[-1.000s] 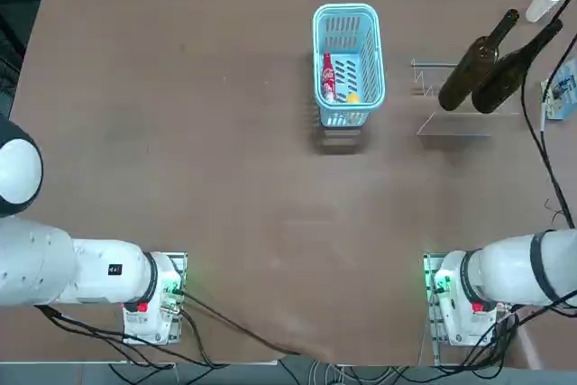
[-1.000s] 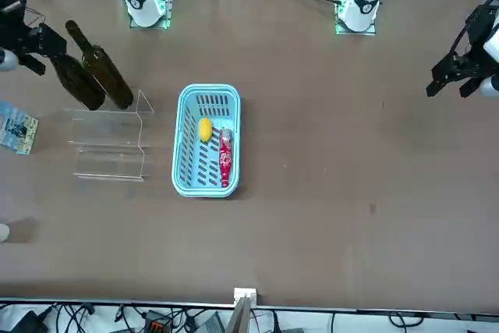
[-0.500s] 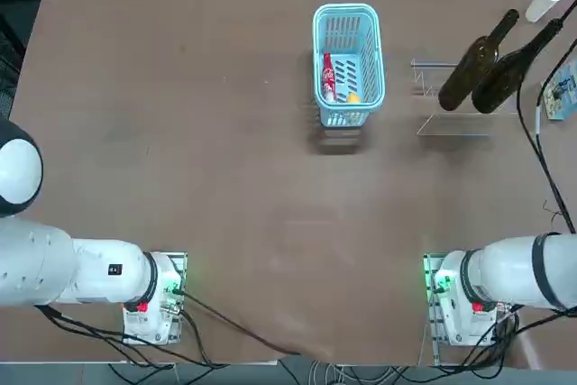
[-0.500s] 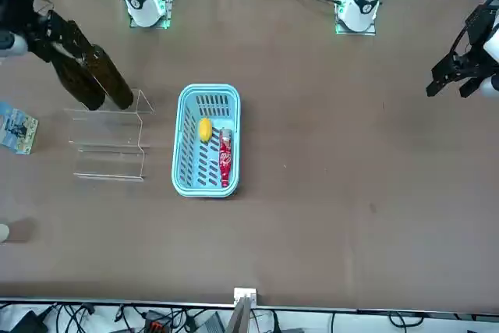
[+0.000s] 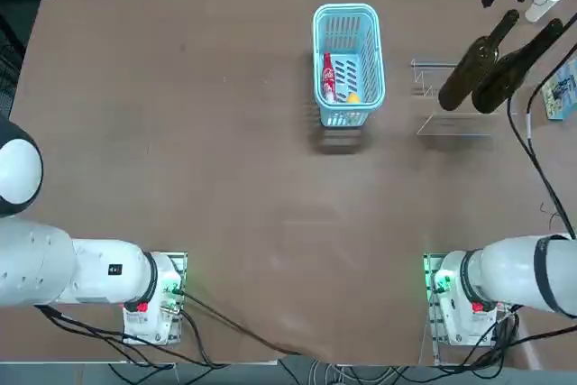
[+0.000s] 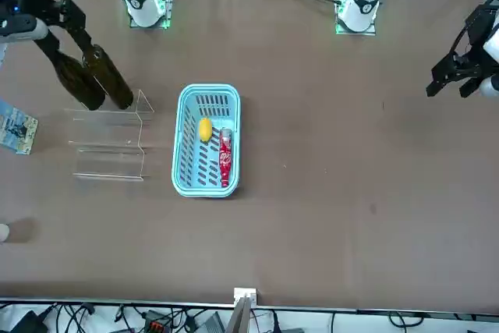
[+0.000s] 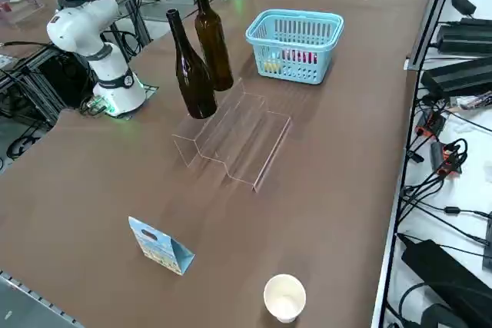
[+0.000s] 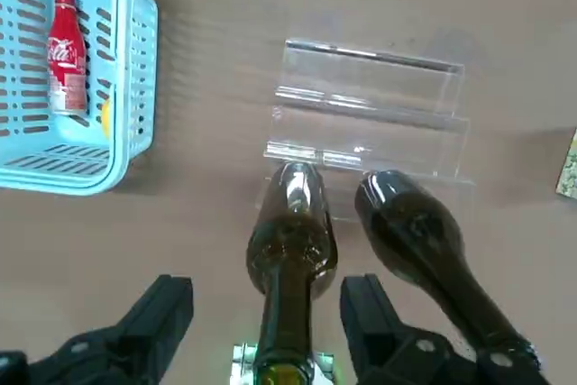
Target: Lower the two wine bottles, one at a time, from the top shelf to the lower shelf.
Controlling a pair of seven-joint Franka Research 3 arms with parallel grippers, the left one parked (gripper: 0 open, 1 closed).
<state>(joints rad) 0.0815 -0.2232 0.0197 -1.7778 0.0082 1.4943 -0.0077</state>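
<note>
On the top shelf (image 7: 201,130) at the table's (image 5: 180,132) far right corner stand both wine bottles (image 8: 290,241); my right gripper (image 8: 270,317) hangs spread wide, fingers either side of the browner bottle's neck.

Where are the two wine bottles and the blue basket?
Browner bottle (image 7: 213,48): right side view, on its body.
Darker bottle (image 7: 195,84): right side view, on its body.
Blue basket (image 5: 318,51): top view, on its left wall.
</note>
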